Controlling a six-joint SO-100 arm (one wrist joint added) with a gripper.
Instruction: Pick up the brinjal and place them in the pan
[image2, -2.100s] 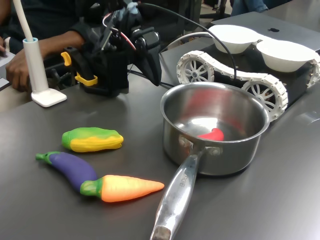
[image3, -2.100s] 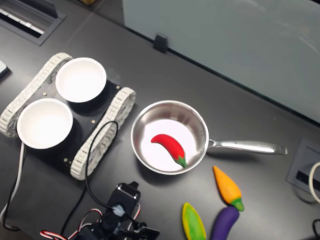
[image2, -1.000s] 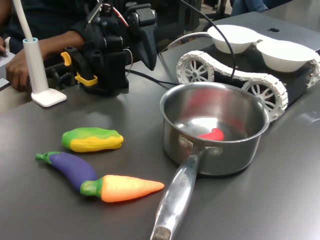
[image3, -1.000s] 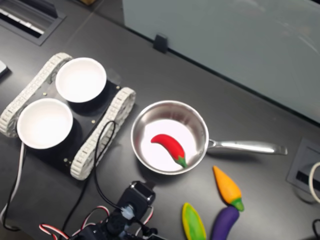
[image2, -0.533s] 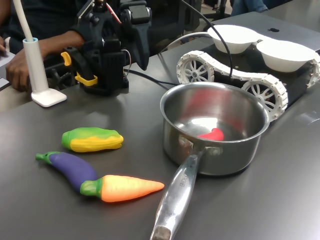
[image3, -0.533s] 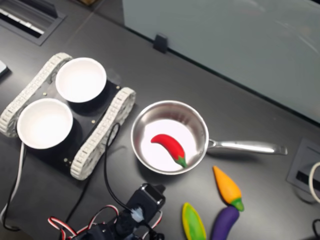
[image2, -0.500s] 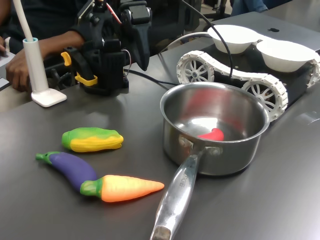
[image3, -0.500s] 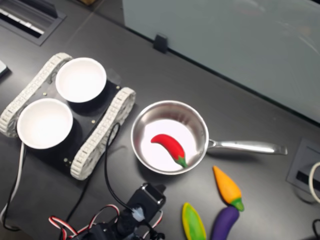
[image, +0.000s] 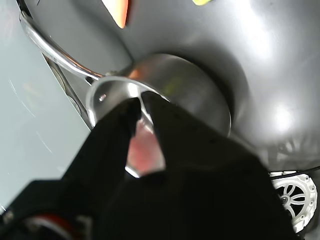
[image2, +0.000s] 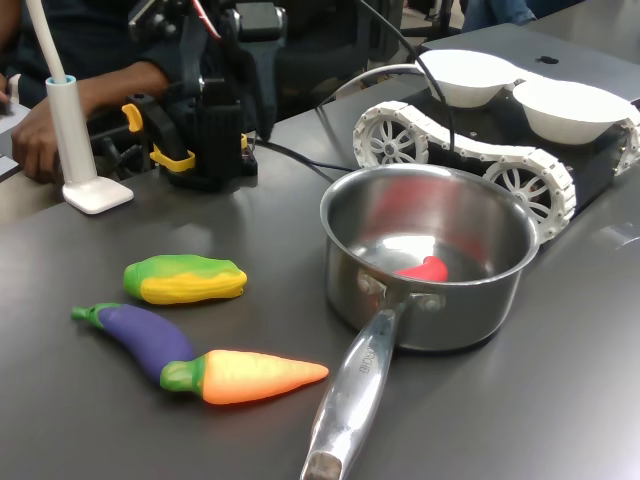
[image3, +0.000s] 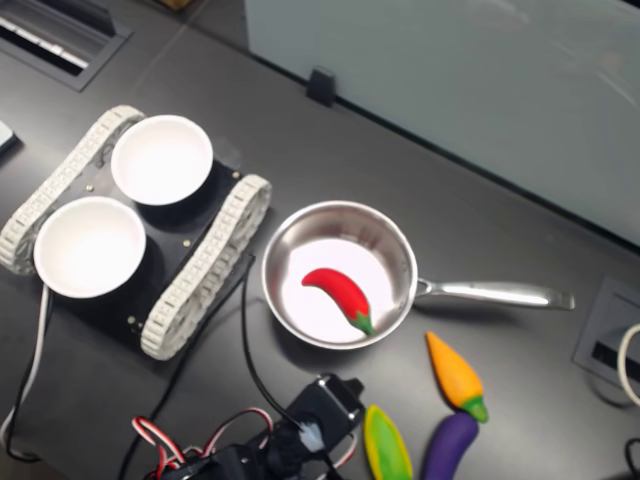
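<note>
End effector (image: 141, 107), wrist view: my jaws stand narrowly parted and empty, aimed over the pan (image: 200, 95). Brinjal (image2: 140, 335) lies on the desk (image2: 90, 430), first exterior view, its rounded end touching the carrot (image2: 250, 377); the corn (image2: 185, 279) sits just beside it. The pan (image3: 340, 274) already holds a red chilli (image3: 338, 293). Risk, as I judge it: closing on the brinjal could nudge or catch the carrot, since the two touch; the glossy skin may slip. I can read no brand, label or writing anywhere.
</note>
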